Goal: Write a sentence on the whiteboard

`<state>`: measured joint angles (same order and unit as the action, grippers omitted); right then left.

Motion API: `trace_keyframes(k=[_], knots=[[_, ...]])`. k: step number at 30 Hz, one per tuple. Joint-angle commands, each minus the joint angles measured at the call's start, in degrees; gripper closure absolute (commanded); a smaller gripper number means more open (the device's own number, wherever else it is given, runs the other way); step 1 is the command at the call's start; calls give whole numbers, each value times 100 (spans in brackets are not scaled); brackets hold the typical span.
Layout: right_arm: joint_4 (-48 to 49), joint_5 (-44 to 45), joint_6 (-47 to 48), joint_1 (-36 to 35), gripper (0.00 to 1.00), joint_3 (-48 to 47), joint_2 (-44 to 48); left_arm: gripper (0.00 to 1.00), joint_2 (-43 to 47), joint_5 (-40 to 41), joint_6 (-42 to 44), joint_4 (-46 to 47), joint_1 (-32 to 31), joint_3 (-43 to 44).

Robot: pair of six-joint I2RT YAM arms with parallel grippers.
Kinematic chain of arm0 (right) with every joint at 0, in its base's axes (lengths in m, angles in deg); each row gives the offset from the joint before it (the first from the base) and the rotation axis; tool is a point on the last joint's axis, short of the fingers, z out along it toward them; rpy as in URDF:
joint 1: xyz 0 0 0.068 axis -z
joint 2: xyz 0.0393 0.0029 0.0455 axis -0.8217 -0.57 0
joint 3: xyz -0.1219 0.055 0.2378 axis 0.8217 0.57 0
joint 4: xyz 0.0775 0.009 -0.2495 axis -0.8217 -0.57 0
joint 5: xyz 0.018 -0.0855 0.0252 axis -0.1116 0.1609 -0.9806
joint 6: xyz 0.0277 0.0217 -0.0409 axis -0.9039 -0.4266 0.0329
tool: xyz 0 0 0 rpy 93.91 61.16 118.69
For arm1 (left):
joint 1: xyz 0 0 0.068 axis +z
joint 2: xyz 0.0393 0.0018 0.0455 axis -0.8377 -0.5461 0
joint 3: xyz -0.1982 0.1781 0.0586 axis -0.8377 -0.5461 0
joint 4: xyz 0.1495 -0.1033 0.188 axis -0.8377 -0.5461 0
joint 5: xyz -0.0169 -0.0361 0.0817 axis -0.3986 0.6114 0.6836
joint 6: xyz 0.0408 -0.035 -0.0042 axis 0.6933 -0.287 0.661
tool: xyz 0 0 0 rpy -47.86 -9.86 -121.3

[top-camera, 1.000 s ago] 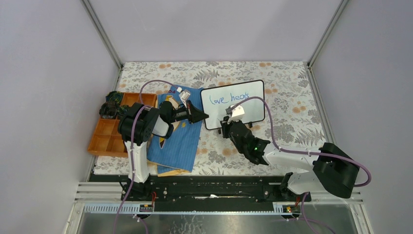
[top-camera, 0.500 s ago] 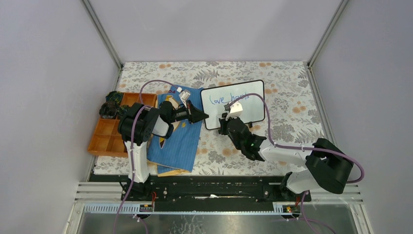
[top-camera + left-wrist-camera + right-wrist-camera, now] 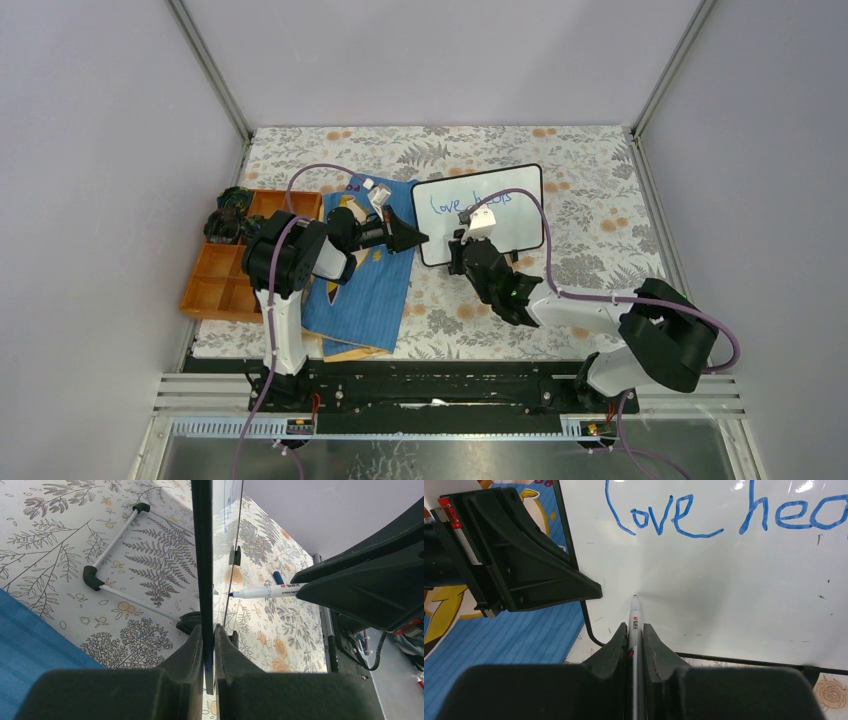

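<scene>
The whiteboard (image 3: 522, 228) stands upright on the flowered table. The sentence (image 3: 664, 517) on it reads "love hea…" in blue, with the rest cut off at the frame edge. My left gripper (image 3: 420, 238) is shut on the whiteboard's left frame (image 3: 202, 555), and both pads (image 3: 192, 640) press the black edge. My right gripper (image 3: 635, 626) is shut on a white marker (image 3: 634, 616). The marker's tip sits at the board's surface below "love", in the lower left part. From the left wrist, the marker (image 3: 270, 590) points at the board's face.
A blue cloth (image 3: 365, 290) lies under the left arm. An orange compartment tray (image 3: 225, 275) sits to its left with dark objects (image 3: 228, 215) at its far end. The board's white wire stand (image 3: 107, 555) rests behind it. A small blue piece (image 3: 278, 577) lies on the table.
The right gripper has carried the marker slightly left and closer to the board, below the first word. The left gripper and the board have not moved.
</scene>
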<state>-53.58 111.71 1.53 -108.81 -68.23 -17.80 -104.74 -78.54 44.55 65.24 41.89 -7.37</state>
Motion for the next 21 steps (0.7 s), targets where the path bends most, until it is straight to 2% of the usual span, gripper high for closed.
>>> trace_keyframes(k=[1, 21], knots=[[126, 58, -85, 69, 100, -315, -70, 100, -219, 371, 555, -975, 6, -68], [32, -249, -130, 94, 100, -419, -244, 100, -230, 361, 555, -984, 8, -67]])
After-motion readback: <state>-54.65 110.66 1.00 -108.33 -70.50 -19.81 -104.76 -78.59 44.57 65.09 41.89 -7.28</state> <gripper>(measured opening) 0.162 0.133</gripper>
